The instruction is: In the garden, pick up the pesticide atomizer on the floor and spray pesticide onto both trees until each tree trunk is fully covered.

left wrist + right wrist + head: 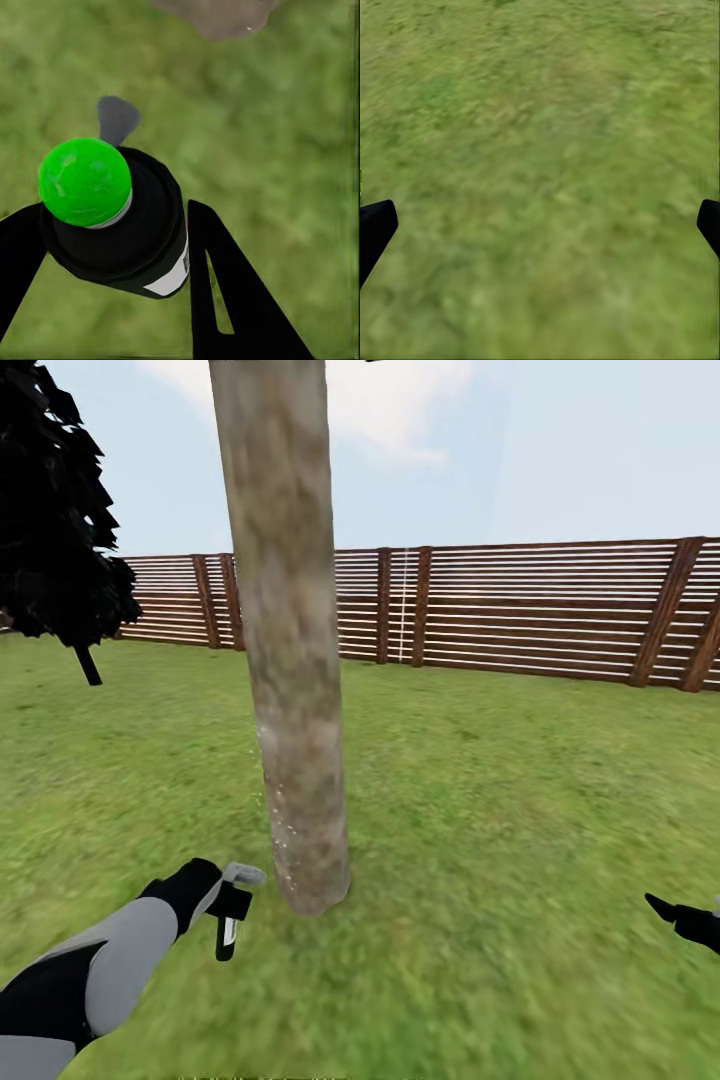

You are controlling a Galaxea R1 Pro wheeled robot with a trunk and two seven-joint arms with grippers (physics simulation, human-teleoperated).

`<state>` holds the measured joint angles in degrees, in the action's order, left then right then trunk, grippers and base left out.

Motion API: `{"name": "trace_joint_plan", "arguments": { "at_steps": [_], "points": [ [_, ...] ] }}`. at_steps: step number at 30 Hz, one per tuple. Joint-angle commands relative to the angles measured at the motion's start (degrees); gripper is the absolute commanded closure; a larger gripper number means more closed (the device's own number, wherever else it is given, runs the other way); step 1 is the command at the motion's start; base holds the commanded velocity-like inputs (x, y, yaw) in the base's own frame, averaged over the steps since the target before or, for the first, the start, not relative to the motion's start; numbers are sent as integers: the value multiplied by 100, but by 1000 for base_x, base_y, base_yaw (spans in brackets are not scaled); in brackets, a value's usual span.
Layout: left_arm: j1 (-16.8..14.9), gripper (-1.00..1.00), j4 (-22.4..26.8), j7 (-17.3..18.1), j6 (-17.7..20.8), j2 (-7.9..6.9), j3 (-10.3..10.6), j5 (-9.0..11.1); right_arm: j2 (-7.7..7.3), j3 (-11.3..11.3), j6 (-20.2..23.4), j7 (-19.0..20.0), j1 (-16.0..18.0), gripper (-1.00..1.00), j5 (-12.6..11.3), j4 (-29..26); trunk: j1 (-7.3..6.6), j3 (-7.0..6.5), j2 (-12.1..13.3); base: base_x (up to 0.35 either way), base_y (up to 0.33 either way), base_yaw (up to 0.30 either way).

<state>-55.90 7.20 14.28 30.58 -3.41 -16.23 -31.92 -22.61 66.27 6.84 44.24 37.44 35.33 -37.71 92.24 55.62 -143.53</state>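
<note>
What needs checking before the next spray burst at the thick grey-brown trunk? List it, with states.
1. Black green-capped atomizer bottle gripped by left gripper: ok.
2. Thick grey-brown tree trunk close ahead of the bottle: ok.
3. Grey nozzle aimed at trunk: cannot tell.
4. Trunk fully covered: not ok; pale specks only low down.
5. Right gripper open over green lawn, clear of the spray: ok.

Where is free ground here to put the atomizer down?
Open grass lies between the tree trunk and the fence, and under the open right claw. It is tight only by the trunk base, where the left claw holds the atomizer.
</note>
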Motion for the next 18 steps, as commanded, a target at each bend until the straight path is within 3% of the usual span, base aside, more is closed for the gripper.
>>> {"name": "trace_joint_plan", "arguments": {
  "at_steps": [1,3,4,13,18],
  "points": [
    [0,100,0,-4,0,-1,6,156,1,0,1,0,0,-100,0,0,0,0,0,-10,-312,261],
    [0,100,0,-11,0,-1,7,525,-1,0,-1,-1,0,-100,4,0,0,0,0,-3,-318,266],
    [0,100,0,-12,0,0,11,578,-1,0,-3,-2,0,-100,6,0,0,0,0,-1,-323,268],
    [0,100,-16,-21,0,-1,15,634,2,0,-3,-2,0,-100,9,0,0,0,0,0,-325,265],
    [0,100,-17,-21,0,-1,15,634,2,0,-3,-2,0,-100,9,0,0,0,0,0,-326,43]
  ]
}}
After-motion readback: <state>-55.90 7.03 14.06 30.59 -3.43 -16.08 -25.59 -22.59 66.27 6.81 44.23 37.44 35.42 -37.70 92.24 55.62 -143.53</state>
